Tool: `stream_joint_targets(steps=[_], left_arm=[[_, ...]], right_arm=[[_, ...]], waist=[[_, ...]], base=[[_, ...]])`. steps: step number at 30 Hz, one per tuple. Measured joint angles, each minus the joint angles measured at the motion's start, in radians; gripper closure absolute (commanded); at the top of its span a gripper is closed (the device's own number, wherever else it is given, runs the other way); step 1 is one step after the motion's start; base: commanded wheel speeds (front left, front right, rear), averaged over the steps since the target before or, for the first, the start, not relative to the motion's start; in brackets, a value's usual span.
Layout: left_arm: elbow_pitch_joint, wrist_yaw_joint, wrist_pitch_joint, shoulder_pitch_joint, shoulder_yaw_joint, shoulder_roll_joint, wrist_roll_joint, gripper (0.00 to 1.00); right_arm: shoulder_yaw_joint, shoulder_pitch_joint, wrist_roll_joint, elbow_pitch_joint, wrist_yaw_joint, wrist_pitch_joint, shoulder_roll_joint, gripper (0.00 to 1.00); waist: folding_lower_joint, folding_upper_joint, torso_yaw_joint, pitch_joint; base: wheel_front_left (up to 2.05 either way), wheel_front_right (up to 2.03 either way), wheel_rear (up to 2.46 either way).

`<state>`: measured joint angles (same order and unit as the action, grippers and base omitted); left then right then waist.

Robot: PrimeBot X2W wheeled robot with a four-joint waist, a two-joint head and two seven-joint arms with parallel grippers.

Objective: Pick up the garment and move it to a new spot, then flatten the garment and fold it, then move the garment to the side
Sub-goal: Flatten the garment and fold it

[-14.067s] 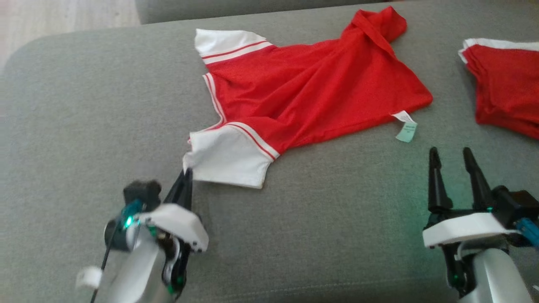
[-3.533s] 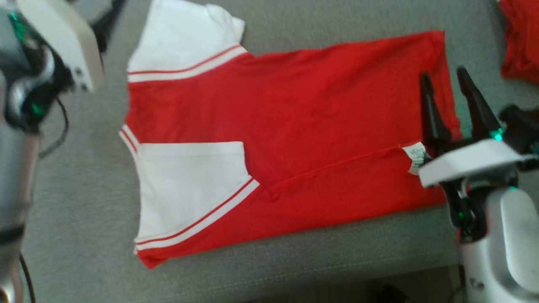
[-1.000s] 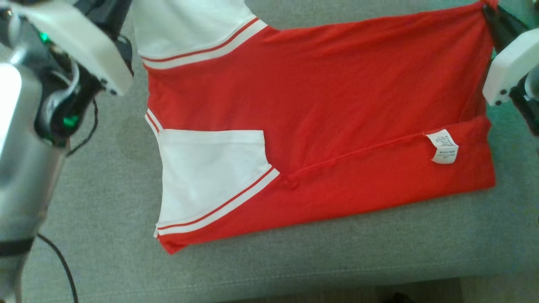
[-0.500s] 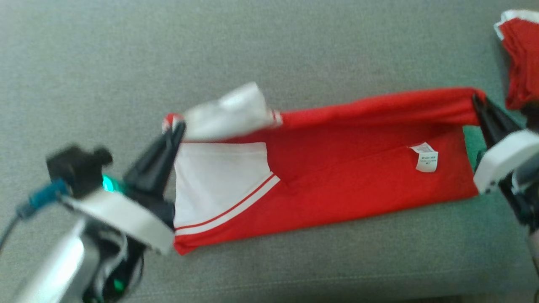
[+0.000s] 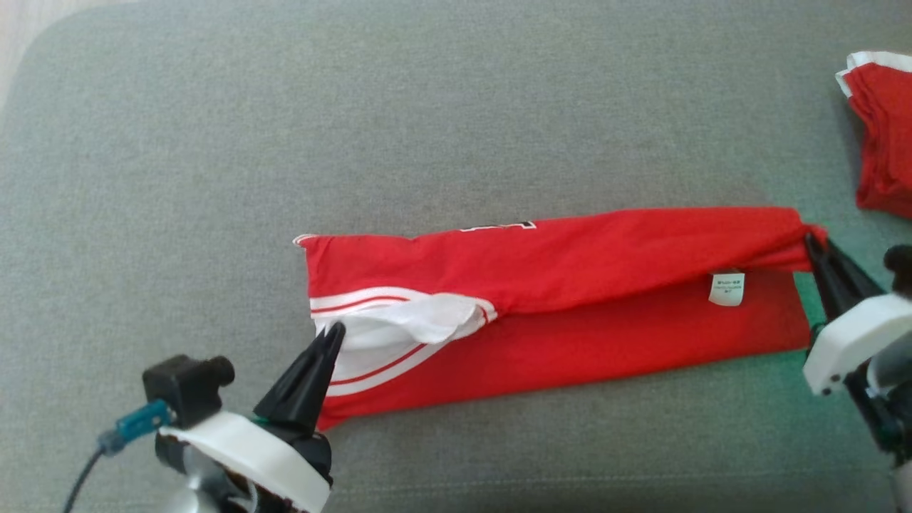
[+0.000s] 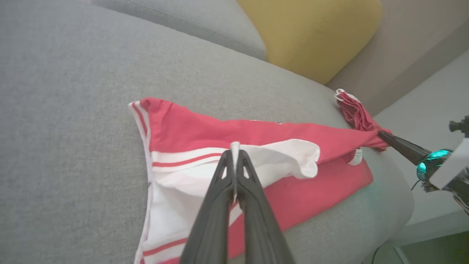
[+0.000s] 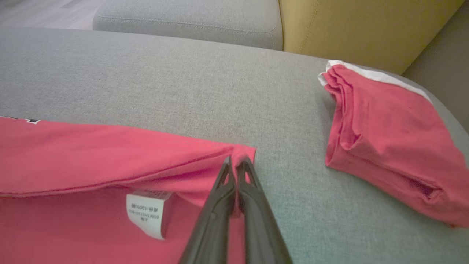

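The garment (image 5: 570, 285) lies on the grey sofa seat, folded lengthwise into a long red band. Its white care label (image 5: 727, 288) faces up near the right end, and a sliver of black-and-white lettering (image 5: 499, 226) peeks out at the far edge. My left gripper (image 5: 331, 335) is shut on the edge of the turned-over white sleeve (image 6: 278, 157) at the left end. My right gripper (image 5: 812, 246) is shut on the red hem corner (image 7: 242, 152) at the right end, with the label (image 7: 146, 212) just left of its fingers.
A smaller bundled red piece with white trim (image 5: 883, 128) lies on the seat to the right, close to my right gripper (image 7: 236, 161). A yellow cushion (image 7: 366, 25) stands behind it. The seat's front edge (image 5: 499, 491) runs just below the garment.
Both grippers have drawn the garment's far edge over toward the near edge, so the wide flat shirt is now a narrow folded band. The head camera has shifted too.
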<state>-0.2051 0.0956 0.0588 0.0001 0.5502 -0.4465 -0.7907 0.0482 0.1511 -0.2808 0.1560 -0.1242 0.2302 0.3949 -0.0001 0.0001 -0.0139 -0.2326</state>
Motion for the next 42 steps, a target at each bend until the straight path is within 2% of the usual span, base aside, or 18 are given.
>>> stream_joint_targets(steps=[1,2,3,4,5,9,15,22,29,39,42], left_arm=[[0.026,0.000,0.011,0.001,0.001,0.011,-0.006,0.51],[0.050,-0.001,0.015,0.000,0.006,0.017,-0.005,0.09],[0.071,-0.004,0.023,0.000,0.013,0.019,-0.002,0.00],[0.088,-0.008,0.031,0.000,0.019,0.022,-0.002,0.00],[0.099,-0.009,0.038,0.000,0.020,0.030,-0.002,0.00],[0.113,-0.007,0.079,0.000,0.018,0.051,-0.001,0.00],[0.109,0.025,0.129,0.000,-0.006,0.053,0.044,0.00],[0.118,0.045,0.151,-0.007,-0.003,0.083,0.088,0.00],[0.139,0.047,0.159,-0.042,0.026,0.107,0.127,0.00],[0.161,0.047,0.164,-0.056,0.056,0.117,0.147,0.00],[0.163,0.047,0.164,-0.069,0.056,0.117,0.149,0.00]], right_arm=[[-0.005,-0.008,0.006,-0.001,0.000,0.001,-0.009,0.77],[-0.011,-0.015,0.010,-0.003,0.000,0.000,-0.017,0.53],[-0.019,-0.022,0.012,-0.006,0.000,0.000,-0.026,0.14],[-0.029,-0.028,0.012,-0.007,0.000,0.000,-0.035,0.14],[-0.038,-0.035,0.013,-0.013,0.000,-0.001,-0.042,0.00],[-0.097,-0.079,0.018,-0.047,0.000,-0.009,-0.073,0.00],[-0.175,-0.150,0.018,-0.123,0.000,-0.010,-0.131,0.00],[-0.207,-0.141,0.019,-0.157,0.000,0.044,-0.164,0.00],[-0.170,-0.028,0.037,-0.065,0.000,0.180,-0.163,0.00],[-0.126,0.077,0.037,0.088,0.000,0.333,-0.109,0.00],[-0.118,0.107,0.003,0.135,0.000,0.410,-0.096,0.00]], waist=[[0.0000,0.0000,0.000,0.002],[0.0000,0.0000,-0.001,0.004],[0.0000,0.0000,-0.001,0.006],[0.0000,0.0000,-0.003,0.009],[0.0000,0.0000,-0.003,0.011],[0.0000,0.0000,-0.005,0.024],[0.0000,0.0000,-0.005,0.044],[0.0000,0.0000,-0.008,0.050],[0.0000,0.0000,0.000,0.043],[0.0001,0.0000,0.032,0.025],[0.0001,0.0000,0.037,0.015]], base=[[0.00,0.00,0.00],[0.00,0.00,0.00],[0.00,0.00,0.00],[0.00,0.00,0.00],[0.00,0.00,0.00],[0.00,0.00,0.00],[0.00,0.00,0.00],[0.00,0.00,0.00],[0.00,0.00,0.00],[0.00,0.00,0.00],[0.00,0.00,0.00]])
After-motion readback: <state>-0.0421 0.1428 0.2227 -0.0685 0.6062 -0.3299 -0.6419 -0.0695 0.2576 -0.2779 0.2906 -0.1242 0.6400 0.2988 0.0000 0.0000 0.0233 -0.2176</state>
